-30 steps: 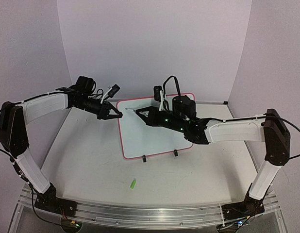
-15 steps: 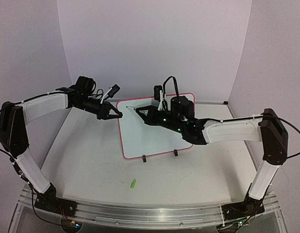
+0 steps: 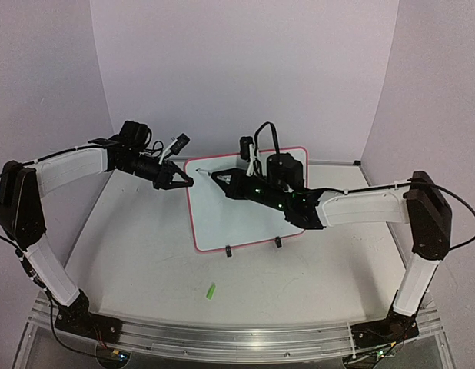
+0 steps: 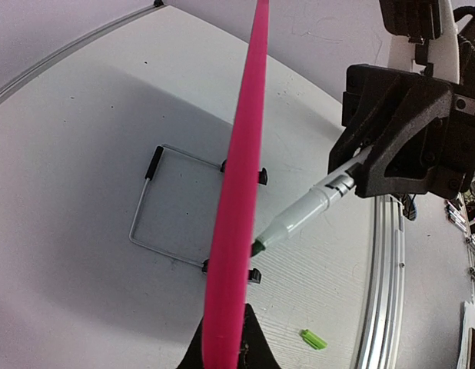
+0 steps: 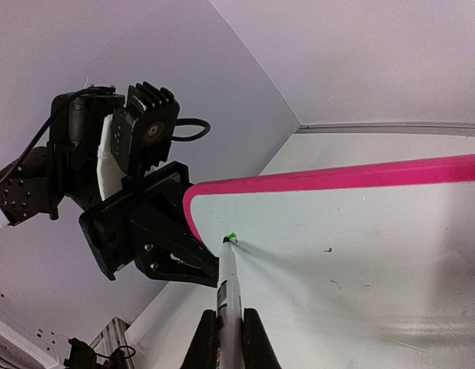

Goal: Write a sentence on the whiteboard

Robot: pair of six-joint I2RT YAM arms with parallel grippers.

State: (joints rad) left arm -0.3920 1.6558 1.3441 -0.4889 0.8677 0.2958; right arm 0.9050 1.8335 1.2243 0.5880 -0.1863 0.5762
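Now left arm (image 3: 68, 167) outstretched, jaws clamp whiteboard (image 3: 237, 219) rim; right arm (image 3: 368, 206) outstretched, jaws clamp marker (image 4: 305, 217) at board.

Overhead view, wrist close-ups, whiteboard (image 3: 222, 221) shared

One whiteboard (image 3: 231, 221), one marker (image 4: 300, 222), one green cap (image 3: 210, 291)

Soft, even light with a lilac tint and no hard glare. Just past the left claw (image 4: 224, 352), the whiteboard (image 4: 236, 192) rim blurs into a pink band, with a faint grey shadow on the surface (image 4: 68, 231) to its left. Straight lines bow near wrist-view edges. Ahead of the right claw (image 5: 228, 342), the marker (image 5: 227, 284) tip is sharp.
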